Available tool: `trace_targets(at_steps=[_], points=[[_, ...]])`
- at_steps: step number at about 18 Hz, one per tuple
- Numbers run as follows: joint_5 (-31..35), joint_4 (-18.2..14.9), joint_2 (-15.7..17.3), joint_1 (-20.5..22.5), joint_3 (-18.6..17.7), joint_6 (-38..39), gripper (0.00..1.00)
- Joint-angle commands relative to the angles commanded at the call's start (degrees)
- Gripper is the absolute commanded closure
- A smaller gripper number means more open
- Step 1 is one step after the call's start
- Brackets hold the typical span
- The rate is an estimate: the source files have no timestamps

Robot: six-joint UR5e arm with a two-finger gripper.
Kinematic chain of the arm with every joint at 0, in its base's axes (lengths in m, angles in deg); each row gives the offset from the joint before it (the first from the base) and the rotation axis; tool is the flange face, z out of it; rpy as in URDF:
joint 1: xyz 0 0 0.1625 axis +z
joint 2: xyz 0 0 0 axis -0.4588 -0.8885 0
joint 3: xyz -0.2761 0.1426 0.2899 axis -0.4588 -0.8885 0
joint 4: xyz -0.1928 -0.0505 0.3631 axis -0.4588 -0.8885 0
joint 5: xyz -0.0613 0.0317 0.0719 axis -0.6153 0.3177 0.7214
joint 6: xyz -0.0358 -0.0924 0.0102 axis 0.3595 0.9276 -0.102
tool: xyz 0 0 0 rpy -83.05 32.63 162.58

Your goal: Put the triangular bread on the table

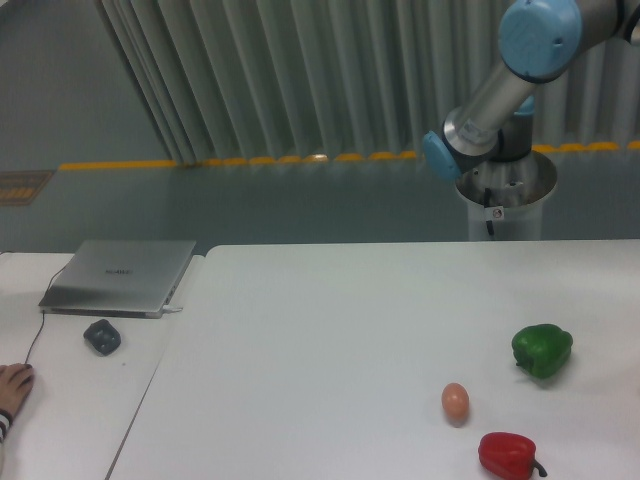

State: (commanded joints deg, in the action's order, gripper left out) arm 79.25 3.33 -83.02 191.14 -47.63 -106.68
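A large plain white tabletop (330,330) holds a small brown egg (455,402), a green bell pepper (542,349) and a red bell pepper (508,455). The silver-and-blue robot arm (500,90) rises behind; its gripper lies out of frame, so finger state and finger-relative places cannot be told.

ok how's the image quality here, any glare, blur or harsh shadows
Fixed camera view: soft, slightly hazy focus throughout; even lighting, the table bright white without hard glare; only faint shadows under the egg and both peppers; the arm is cropped at the top edge, gripper unseen.
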Motion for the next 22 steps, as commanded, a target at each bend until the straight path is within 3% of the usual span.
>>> trace_targets(at_steps=[17, 20, 22], points=[[0.18, 0.00, -0.09, 0.35, -2.02, -0.26, 0.00], [0.26, 0.00, 0.09, 0.35, -2.02, -0.09, 0.20], [0.61, -0.26, 0.26, 0.35, -1.67, -0.17, 0.44]])
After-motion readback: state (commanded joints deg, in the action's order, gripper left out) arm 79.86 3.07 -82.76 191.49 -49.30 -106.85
